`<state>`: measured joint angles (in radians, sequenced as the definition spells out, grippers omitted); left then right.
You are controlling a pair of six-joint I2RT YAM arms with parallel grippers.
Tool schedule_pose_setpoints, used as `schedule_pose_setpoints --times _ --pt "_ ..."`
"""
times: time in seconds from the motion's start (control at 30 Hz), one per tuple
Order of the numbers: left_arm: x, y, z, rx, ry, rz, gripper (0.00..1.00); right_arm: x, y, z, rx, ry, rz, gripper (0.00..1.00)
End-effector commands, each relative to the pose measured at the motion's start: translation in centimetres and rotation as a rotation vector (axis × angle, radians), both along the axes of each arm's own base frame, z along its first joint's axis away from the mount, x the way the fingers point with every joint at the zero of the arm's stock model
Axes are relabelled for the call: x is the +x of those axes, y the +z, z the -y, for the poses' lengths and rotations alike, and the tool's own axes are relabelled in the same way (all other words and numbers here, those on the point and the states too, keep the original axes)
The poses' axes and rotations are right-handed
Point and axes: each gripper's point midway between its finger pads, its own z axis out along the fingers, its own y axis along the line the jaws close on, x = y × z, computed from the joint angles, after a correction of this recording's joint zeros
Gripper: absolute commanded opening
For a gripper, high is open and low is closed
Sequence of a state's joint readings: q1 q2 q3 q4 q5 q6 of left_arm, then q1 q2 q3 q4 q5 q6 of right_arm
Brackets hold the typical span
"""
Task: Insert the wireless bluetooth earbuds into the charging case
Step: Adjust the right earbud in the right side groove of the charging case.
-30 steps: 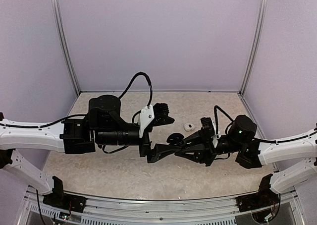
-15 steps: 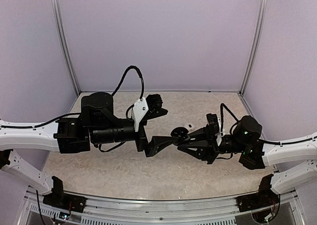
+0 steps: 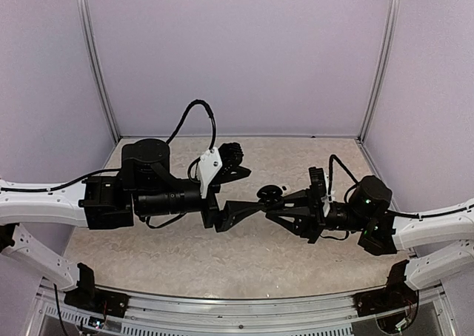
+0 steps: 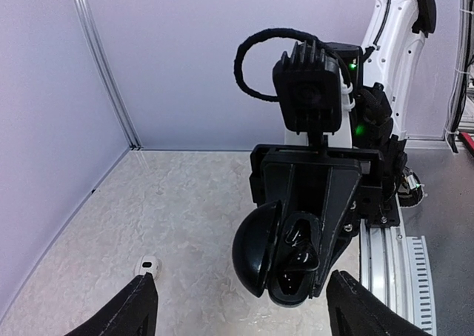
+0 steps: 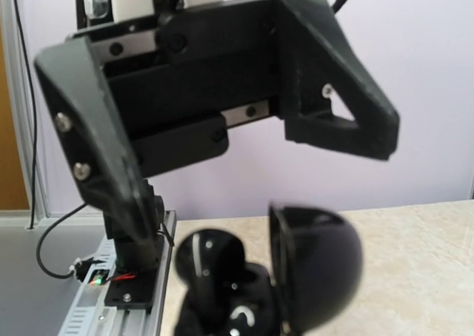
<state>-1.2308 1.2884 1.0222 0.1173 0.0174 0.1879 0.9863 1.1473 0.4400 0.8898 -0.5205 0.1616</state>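
Observation:
My right gripper [image 3: 275,201] is shut on an open black charging case [image 3: 269,195] and holds it above the table. In the left wrist view the case [image 4: 255,253] has its lid swung to the left, and two black earbuds [image 4: 302,249] lie in its base. In the right wrist view one black earbud [image 5: 211,258] bulges up from the base beside the lid [image 5: 318,269]. My left gripper [image 3: 254,191] is open and empty, facing the case at close range, with its fingers [image 5: 96,155] spread wide. One small white box with a black spot lies on the table.
The marbled table [image 3: 185,254] is closed in by lilac walls with metal corner posts [image 3: 96,69]. An aluminium rail [image 4: 385,254] runs along the near edge by the arm bases. In the top view the white box is partly hidden behind the case.
My right gripper has carried the open case a little towards the back. The left gripper drew back a little to the left. The white box became partly covered in the top view.

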Motion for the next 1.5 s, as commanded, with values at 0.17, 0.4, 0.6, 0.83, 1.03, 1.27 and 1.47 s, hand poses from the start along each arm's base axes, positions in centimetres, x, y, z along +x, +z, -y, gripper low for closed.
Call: schedule_pose_setpoints --times 0.17,0.4,0.6,0.83,1.03,1.27,1.47 --pt "-1.1 0.4 0.6 -0.006 -0.058 -0.015 0.82 0.7 0.7 0.2 0.025 -0.051 -0.010 0.00" --pt "-0.5 1.2 1.3 -0.037 -0.033 -0.025 0.82 0.5 0.7 0.0 0.023 -0.037 -0.003 0.00" --pt "0.0 0.6 1.9 -0.023 -0.024 -0.032 0.79 0.3 0.7 -0.1 0.020 -0.024 0.006 0.00" --pt "1.0 0.4 1.7 -0.014 0.011 -0.036 0.74 -0.1 0.7 -0.1 0.025 -0.007 0.015 0.00" --pt "1.8 0.6 1.0 -0.027 0.029 -0.057 0.66 -0.4 0.7 0.1 0.024 0.005 0.026 0.00" --pt "2.0 0.6 0.8 -0.029 0.023 -0.062 0.59 -0.7 0.8 0.1 0.030 0.020 0.032 0.00" --pt "2.2 0.3 0.7 -0.018 0.019 -0.060 0.51 -1.0 0.7 0.2 0.034 0.036 0.040 0.00"
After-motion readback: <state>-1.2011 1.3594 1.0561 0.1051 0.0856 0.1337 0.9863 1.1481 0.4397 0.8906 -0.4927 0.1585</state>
